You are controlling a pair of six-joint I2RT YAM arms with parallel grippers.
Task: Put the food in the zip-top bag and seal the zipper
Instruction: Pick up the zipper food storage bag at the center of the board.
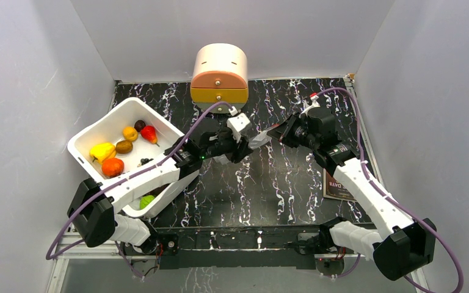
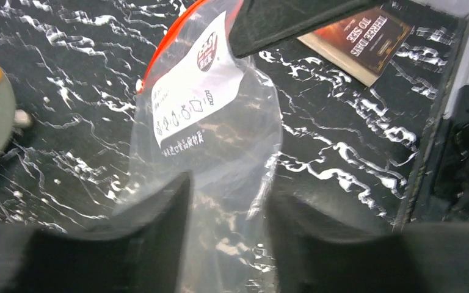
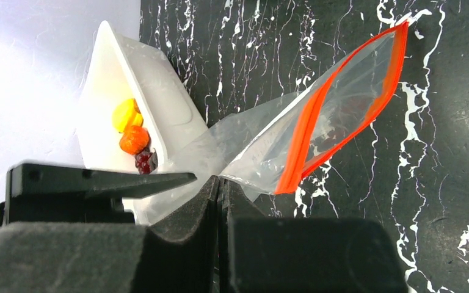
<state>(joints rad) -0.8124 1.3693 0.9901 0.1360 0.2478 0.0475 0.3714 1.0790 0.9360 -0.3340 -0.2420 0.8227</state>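
Note:
The clear zip-top bag [image 1: 260, 140] hangs above the table between my two grippers. Its white label [image 2: 192, 85] faces the left wrist view. Its red-orange zipper [image 3: 308, 128] shows in the right wrist view with the two strips a little apart. My right gripper [image 3: 220, 180] is shut on the bag's clear edge near the rim. My left gripper [image 2: 229, 183] is open, with the lower bag passing between its fingers. The food [image 1: 113, 166] lies in the white tub [image 1: 162, 119] at the left; its yellow, orange and grape pieces [image 3: 134, 139] also show in the right wrist view.
A cream and orange drawer box [image 1: 220, 73] stands at the back centre. A dark booklet [image 1: 340, 183] lies on the table at the right, by the right arm. White walls close in the black marbled table [image 1: 250, 195] on three sides.

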